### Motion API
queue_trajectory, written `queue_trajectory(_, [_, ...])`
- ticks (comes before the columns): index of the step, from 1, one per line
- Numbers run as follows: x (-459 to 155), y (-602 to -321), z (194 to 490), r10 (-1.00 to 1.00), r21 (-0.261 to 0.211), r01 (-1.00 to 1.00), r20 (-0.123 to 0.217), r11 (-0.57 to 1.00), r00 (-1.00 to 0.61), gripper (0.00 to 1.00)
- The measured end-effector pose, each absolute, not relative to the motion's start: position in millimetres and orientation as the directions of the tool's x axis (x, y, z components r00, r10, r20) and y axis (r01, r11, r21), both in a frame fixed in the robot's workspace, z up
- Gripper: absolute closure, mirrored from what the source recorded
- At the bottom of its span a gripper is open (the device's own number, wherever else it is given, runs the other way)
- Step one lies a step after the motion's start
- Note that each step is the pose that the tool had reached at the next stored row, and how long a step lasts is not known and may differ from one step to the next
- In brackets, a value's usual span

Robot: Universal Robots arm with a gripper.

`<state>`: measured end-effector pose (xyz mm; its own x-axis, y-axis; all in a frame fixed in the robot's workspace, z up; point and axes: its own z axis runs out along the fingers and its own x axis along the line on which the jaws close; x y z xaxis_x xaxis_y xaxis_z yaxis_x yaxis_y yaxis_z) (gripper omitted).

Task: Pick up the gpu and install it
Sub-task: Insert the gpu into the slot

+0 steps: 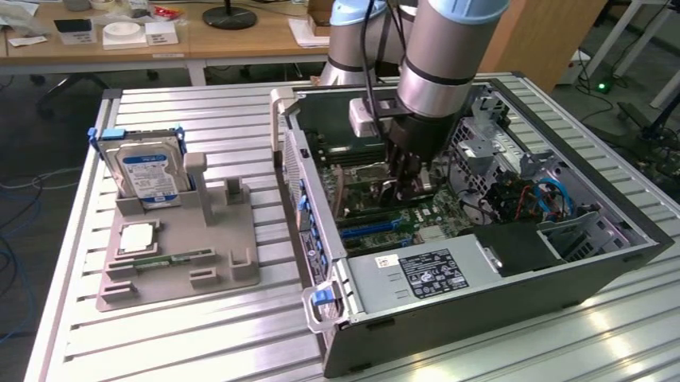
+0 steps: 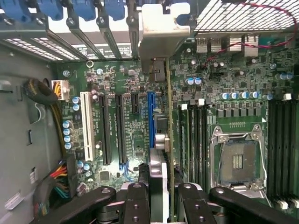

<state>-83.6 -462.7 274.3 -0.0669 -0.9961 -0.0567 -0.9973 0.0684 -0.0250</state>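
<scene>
Exterior view: the grey Universal Robots arm [image 1: 441, 64] reaches down into the open black computer case [image 1: 595, 270], which lies on its side on the ribbed metal table [image 1: 191, 111]. The black gripper [image 1: 407, 187] hangs low over the green motherboard [image 1: 425, 216]. From here I cannot make out the card in it. On the exterior view's left stands the grey plastic parts tray [image 1: 170, 282], well apart from the case. It holds the silver hard drive with blue-white label [image 1: 149, 171] and the narrow green memory stick [image 1: 175, 259].

Wrist view: the gripper [image 2: 161, 186] is clamped on the gpu [image 2: 161, 133], a thin green card with silver-grey cooler, seen edge-on. The black fingers [image 2: 135, 198] press it from both sides. The card's silver end bracket [image 2: 161, 28] sits up at the case's rear slot openings. The card runs along just beside the long blue expansion slot [image 2: 151, 119]. Whether its edge touches any slot, cannot tell.

Step, by my read: pick-up done, install in hand, card at the slots, seating not confirmed. Seating likely calls for the card edge lined up square with the slot, the bracket matched to the rear opening, then a straight push.
</scene>
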Motion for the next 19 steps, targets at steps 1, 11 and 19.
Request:
queue_trajectory(1, [-84.0, -462.7, 272.6, -0.996, -0.025, -0.997, -0.057, 0.069, -0.067, 0.72])
queue_trajectory(11, [-87.2, -462.6, 267.2, -0.996, -0.025, -0.997, -0.056, 0.068, -0.067, 0.72])
queue_trajectory(19, [-89.3, -464.9, 265.3, -0.996, -0.025, -0.997, -0.056, 0.068, -0.067, 0.72])
